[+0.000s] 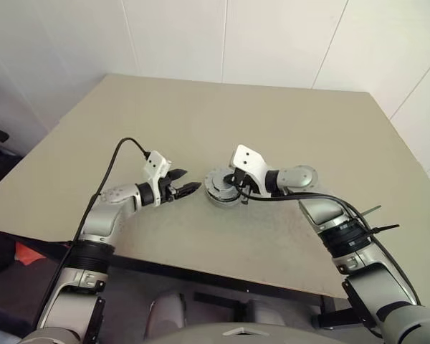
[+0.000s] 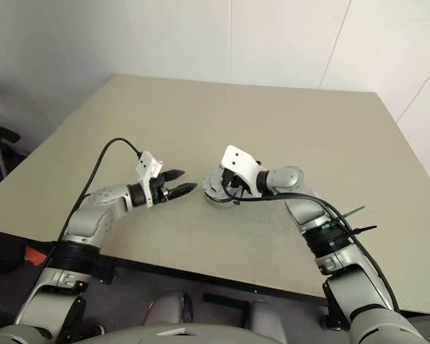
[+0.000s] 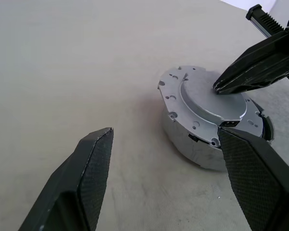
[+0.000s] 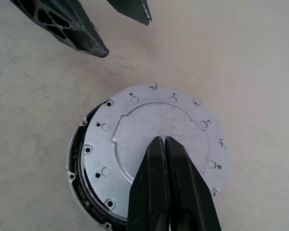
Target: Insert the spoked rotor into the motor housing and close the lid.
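Observation:
The round silver motor housing stands on the beige table, near the middle of its front half. A flat silver lid with several screw holes lies on top of it, slightly off centre, so a dark crescent of the housing's rim shows beside it. The spoked rotor is hidden. My right gripper is shut, and its tips rest on or just over the middle of the lid. My left gripper stands open just left of the housing, level with it and apart from it, with nothing between its fingers.
The table stretches bare behind and to both sides of the housing. Its front edge runs close below my arms. White wall panels stand behind the table.

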{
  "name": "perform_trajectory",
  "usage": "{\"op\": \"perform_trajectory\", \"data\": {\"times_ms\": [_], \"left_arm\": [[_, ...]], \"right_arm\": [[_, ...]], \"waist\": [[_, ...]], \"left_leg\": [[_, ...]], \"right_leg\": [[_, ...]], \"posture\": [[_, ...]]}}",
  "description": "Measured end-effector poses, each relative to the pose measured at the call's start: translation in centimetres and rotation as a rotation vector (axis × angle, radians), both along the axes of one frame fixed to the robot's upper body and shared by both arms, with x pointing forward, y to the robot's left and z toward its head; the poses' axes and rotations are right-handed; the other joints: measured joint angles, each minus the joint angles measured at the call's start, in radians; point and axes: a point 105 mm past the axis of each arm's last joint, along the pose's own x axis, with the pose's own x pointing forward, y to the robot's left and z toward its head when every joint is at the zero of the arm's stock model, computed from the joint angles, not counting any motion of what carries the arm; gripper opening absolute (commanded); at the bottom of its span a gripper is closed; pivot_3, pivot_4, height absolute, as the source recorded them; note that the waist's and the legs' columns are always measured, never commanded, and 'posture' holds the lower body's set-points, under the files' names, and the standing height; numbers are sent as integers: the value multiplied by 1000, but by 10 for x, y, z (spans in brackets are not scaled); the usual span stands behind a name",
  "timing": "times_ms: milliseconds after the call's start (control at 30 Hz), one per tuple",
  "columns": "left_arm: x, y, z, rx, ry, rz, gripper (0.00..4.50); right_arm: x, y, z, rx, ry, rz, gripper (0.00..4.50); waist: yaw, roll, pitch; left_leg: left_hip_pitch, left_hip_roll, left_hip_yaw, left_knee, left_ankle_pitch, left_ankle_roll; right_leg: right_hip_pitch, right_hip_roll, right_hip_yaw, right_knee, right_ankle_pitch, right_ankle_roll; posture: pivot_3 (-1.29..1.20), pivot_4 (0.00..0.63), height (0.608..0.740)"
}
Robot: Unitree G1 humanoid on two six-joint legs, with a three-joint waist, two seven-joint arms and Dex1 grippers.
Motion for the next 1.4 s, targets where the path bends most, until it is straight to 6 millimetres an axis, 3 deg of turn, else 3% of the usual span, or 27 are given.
{"op": "perform_trajectory", "data": {"times_ms": [133,267,300,367,467,700,767,1000,1233,1400], "left_arm": [[1,1,0,1,-1,7,3692],[1,1,0,1,-1,7,3692],[1,1,1,1,-2,7,3692],[2,0,2,0,-5,6,3692],[4,-1,5,-2,-11,0,3692],[5,-2,8,0,-23,-9,3692],[5,-1,8,3,-23,-8,3692],[5,2,8,16,-24,-7,3692],[5,2,8,17,-24,-7,3692],[6,3,7,20,-22,-5,3692]], "right_arm": [[-1,-2,-2,11,-10,-2,30],[5,1,3,132,27,-68,30],[6,2,6,163,30,-74,204],[7,3,14,206,30,-70,612],[7,6,20,257,31,-59,1605],[7,6,12,262,56,-67,3998],[7,7,11,254,49,-66,4446],[-3,9,-10,193,81,-34,4446],[-1,8,-12,168,49,-20,4446],[4,7,-12,170,43,-42,3239]], "waist": [[-3,0,0],[-9,0,0],[-10,0,0],[-10,0,0],[-9,0,0],[-10,0,0],[-10,0,0],[-9,0,0],[-10,0,0],[-11,0,0]], "left_leg": [[4,0,0,0,0,0],[2,0,0,0,0,0],[2,0,0,0,0,0],[1,0,0,0,0,0],[0,0,0,-2,0,0],[-5,-1,0,-2,0,0],[-5,0,0,-2,0,0],[-5,-1,0,-2,0,0],[-2,0,0,-2,0,0],[1,0,0,-2,0,0]], "right_leg": [[3,0,0,0,-2,3],[1,0,1,0,-2,3],[1,0,1,0,-1,1],[0,0,1,0,0,0],[-1,0,1,0,0,0],[-5,0,1,0,0,0],[-5,0,1,0,0,0],[-5,0,1,0,0,0],[-3,0,1,0,0,0],[-1,0,1,0,0,0]], "posture": [[0,0,740],[0,0,740],[0,0,740],[0,0,740],[0,0,740],[0,0,740],[0,0,740],[0,0,740],[0,0,740],[0,0,740]]}}
